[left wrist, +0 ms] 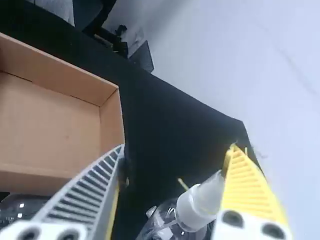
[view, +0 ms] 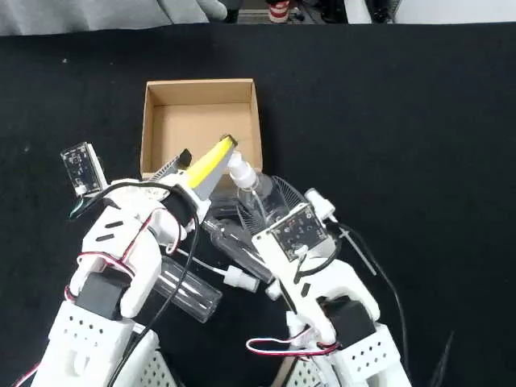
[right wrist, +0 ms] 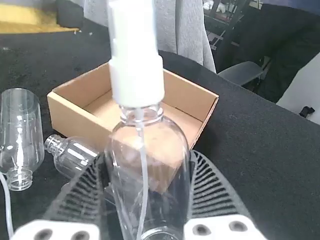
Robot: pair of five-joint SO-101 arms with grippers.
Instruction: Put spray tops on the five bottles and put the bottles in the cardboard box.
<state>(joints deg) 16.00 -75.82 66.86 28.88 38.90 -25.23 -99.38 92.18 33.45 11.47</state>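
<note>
In the high view, the right hand [view: 264, 203] is clamped around the body of the upright bottle [view: 255, 196]. The bottle is clear plastic, with a white spray top [view: 240, 169] on its neck. The left hand [view: 208, 151] sits just beyond, jaws spread wide, and its yellow finger [view: 211, 161] lies against that top. The cardboard box [view: 201, 83], plain brown and open, lies directly past both hands, its near wall just beside the left hand's fingertips. Back toward the arm bases, two capless bottles lie on their sides, one [view: 234, 240] under the right hand's wrist and one [view: 189, 292] beneath the left arm. A loose spray top [view: 240, 279] with a thin tube lies between them. The black table [view: 419, 121] spreads broadly on the right hand's outer side.

In the left wrist view, the jaws stand well apart. The white top rests against the inner face of the yellow finger, with a gap between it and the grey ribbed finger [left wrist: 87, 192]. A corner of the box lies beyond the ribbed finger.

In the right wrist view, black ribbed fingers [right wrist: 210, 187] press on both sides of the bottle, which stands upright between them. A dip tube runs down inside it. The box is just beyond the bottle, and the capless bottles lie off to one side of the hand, necks open.
</note>
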